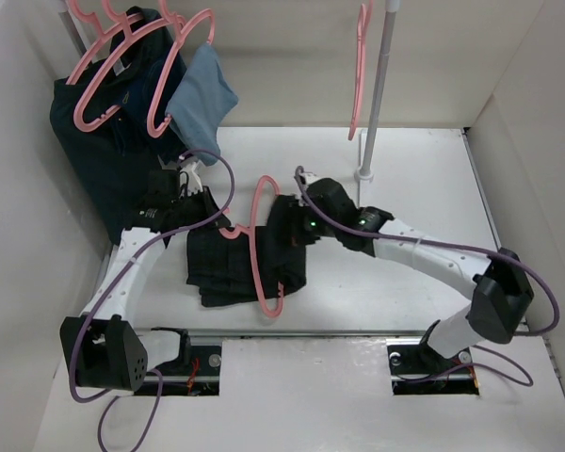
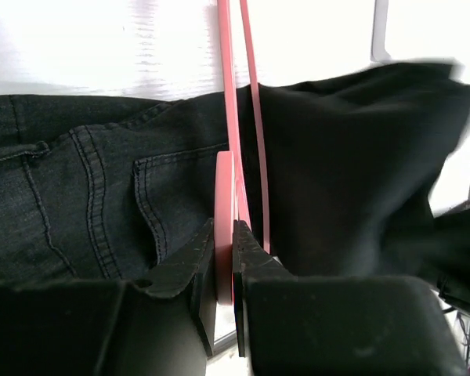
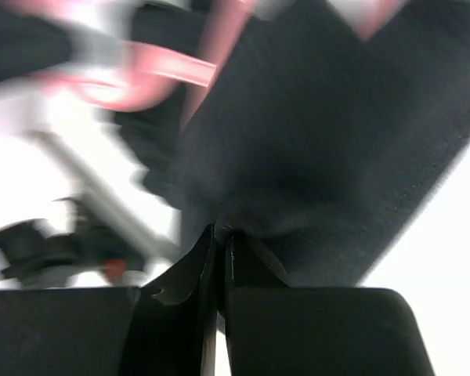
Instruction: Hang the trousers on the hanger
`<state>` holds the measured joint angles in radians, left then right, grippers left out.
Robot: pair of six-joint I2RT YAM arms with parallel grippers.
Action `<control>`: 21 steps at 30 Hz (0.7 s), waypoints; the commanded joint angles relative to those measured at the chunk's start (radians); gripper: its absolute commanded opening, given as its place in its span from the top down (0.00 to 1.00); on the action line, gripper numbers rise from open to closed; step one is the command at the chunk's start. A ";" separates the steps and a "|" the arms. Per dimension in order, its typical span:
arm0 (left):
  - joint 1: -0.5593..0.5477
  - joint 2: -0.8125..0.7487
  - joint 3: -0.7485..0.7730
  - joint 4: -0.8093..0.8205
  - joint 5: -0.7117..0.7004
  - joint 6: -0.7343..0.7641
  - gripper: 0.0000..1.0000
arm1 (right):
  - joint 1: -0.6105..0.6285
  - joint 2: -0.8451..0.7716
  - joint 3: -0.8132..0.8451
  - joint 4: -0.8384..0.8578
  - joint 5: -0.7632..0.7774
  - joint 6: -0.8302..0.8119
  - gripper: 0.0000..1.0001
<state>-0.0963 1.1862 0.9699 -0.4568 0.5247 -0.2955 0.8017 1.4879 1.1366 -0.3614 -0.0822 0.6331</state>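
Robot lab cell: white surface (image 1: 405,169) boxed in by white panels (image 1: 537,141), left arm (image 1: 127,268) and right arm (image 1: 414,247) bolted at near edge, purple cabling (image 1: 231,188), clothes pole (image 1: 379,85).

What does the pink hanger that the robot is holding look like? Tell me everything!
The hanger is thin pink plastic, a triangle frame with a hook. It is held up above the table, left of the middle, among the black trousers, with cloth on both sides of it. The left gripper is shut on a flat part of it, pinching it edge-on.
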 commanded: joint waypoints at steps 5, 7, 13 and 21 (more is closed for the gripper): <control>0.000 -0.003 0.006 0.009 -0.026 0.041 1.00 | 0.042 0.261 0.129 0.205 -0.133 0.005 1.00; 0.000 -0.003 0.015 0.009 -0.035 0.041 1.00 | 0.042 0.339 0.166 0.205 -0.142 -0.019 1.00; 0.000 -0.013 0.061 -0.013 -0.035 0.052 1.00 | 0.033 0.442 0.187 0.214 -0.142 -0.032 1.00; 0.000 -0.013 0.121 -0.023 0.075 0.062 1.00 | 0.047 0.621 0.290 0.272 -0.246 -0.059 1.00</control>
<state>-0.0963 1.1904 1.0267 -0.5007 0.5262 -0.2520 0.8326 2.0346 1.3842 -0.1356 -0.2939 0.6189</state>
